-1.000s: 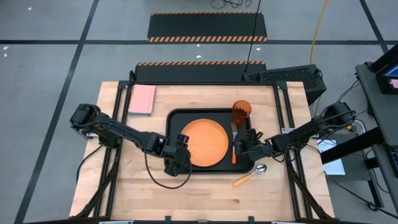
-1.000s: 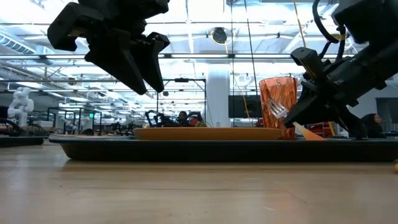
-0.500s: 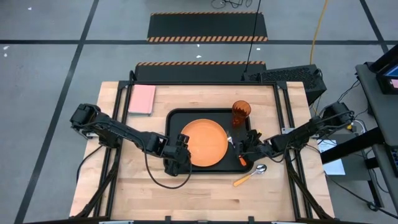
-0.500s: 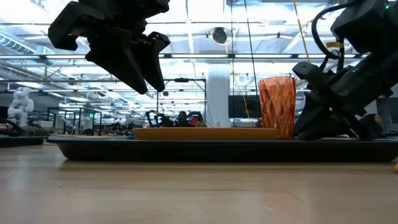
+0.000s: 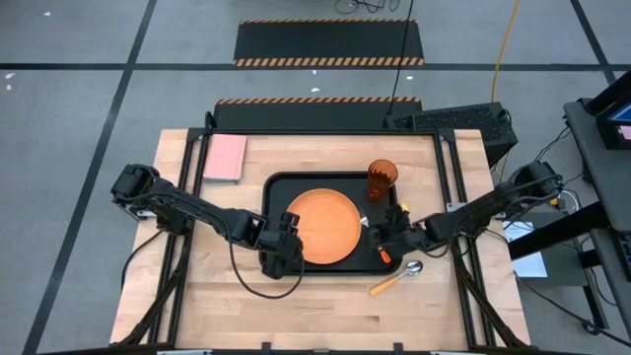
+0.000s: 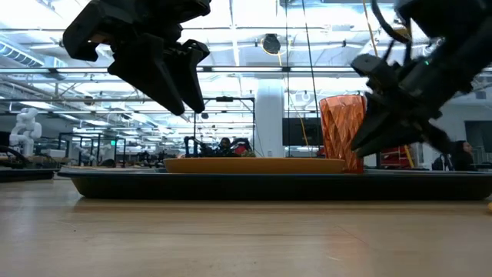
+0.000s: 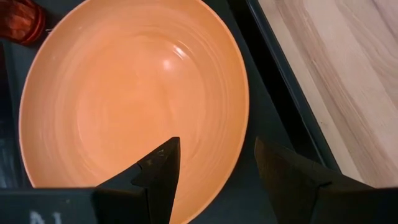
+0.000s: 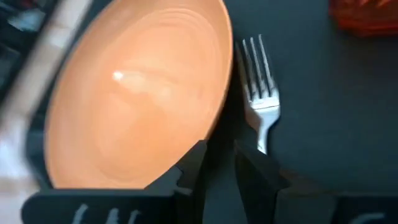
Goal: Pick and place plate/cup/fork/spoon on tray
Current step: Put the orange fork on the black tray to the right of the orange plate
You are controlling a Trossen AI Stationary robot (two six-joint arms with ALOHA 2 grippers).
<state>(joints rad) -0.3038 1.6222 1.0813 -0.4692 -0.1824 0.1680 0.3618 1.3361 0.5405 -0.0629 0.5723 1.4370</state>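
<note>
The black tray [image 5: 278, 189] lies mid-table with the orange plate [image 5: 323, 225] on it and the cup [image 5: 383, 176] upright at its far right corner. The fork [image 8: 260, 93] lies flat on the tray beside the plate's right rim, its handle partly hidden under my right gripper [image 8: 219, 165]. My right gripper [image 5: 380, 235] hovers just above it, fingers a little apart, holding nothing. My left gripper [image 5: 283, 244] is open and empty above the plate's near left rim [image 7: 236, 143]. The spoon [image 5: 397, 279] lies on the table, by the tray's near right corner.
A pink pad [image 5: 226, 157] lies at the table's far left. Bare wood runs along the near edge and on both sides of the tray. In the low view the cup [image 6: 344, 131] stands just behind my right gripper [image 6: 365, 142].
My right gripper has gone down to the tray with the fork, which was tilted in its hold, and has then risen a little without it. The fork now lies flat on the tray beside the plate.
</note>
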